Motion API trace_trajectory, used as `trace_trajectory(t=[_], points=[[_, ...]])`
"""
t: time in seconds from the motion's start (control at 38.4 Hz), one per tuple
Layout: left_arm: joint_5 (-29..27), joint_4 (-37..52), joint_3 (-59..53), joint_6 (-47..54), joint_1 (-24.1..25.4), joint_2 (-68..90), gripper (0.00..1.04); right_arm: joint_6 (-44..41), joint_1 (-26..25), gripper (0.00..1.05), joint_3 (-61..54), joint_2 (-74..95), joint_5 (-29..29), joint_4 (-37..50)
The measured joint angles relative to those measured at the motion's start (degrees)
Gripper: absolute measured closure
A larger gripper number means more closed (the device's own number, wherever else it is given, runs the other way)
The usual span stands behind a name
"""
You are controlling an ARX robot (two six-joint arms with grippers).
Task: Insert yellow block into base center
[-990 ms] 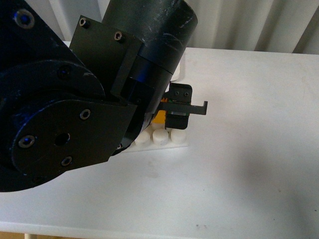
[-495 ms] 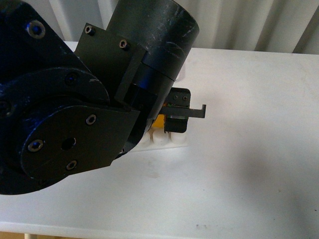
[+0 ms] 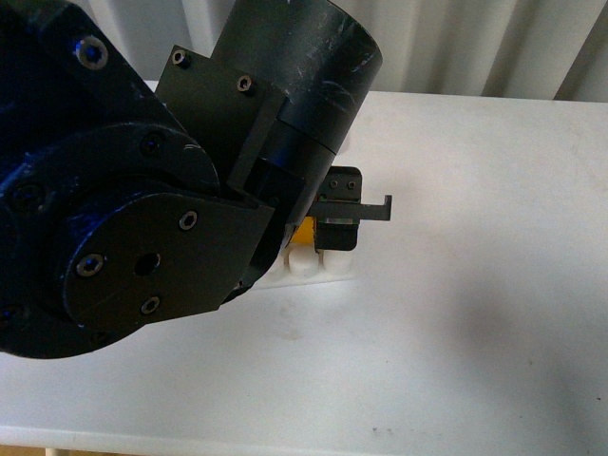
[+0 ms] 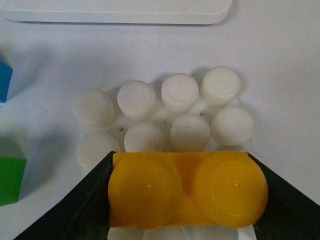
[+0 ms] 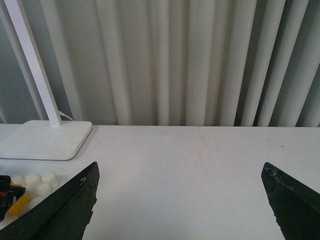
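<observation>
My left gripper (image 4: 181, 200) is shut on the yellow block (image 4: 186, 189), a two-stud brick held by its short ends between the black jaws. It hangs over the base (image 4: 165, 117), the white studded plate, covering the studs nearest the wrist; I cannot tell whether it touches them. In the front view the big dark left arm hides most of this; only a sliver of the yellow block (image 3: 303, 230) and a few studs of the base (image 3: 306, 267) show under the left gripper (image 3: 328, 233). My right gripper (image 5: 180, 200) is open and empty above bare table.
A white lamp foot (image 5: 42, 140) with a slanted post (image 5: 35, 65) stands behind the base. A blue brick (image 4: 4, 82) and a green brick (image 4: 11, 180) lie beside the base. White curtains hang behind the table (image 3: 475, 285).
The left arm has swung slightly and the gripper with the yellow block has sunk a little toward the base; fewer base studs show in the front view.
</observation>
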Motion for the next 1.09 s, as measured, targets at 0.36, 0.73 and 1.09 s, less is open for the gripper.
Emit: trace_trajectory(t=[0.36,0.73,1.09], points=[[-0.6,-0.4,0.3,-2.3,0.0,0.2,0.39,0.0,0.0,0.09,0.0,0.0,0.0,0.0],[-1.4,1.2,-0.6,-4.3,0.0,0.2,0.39,0.0,0.0,0.09,0.0,0.0,0.0,0.0],[-1.7,2.0,-0.8,-4.3,-0.1,0.7,0.39,0.0,0.0,0.09,0.0,0.0,0.0,0.0]])
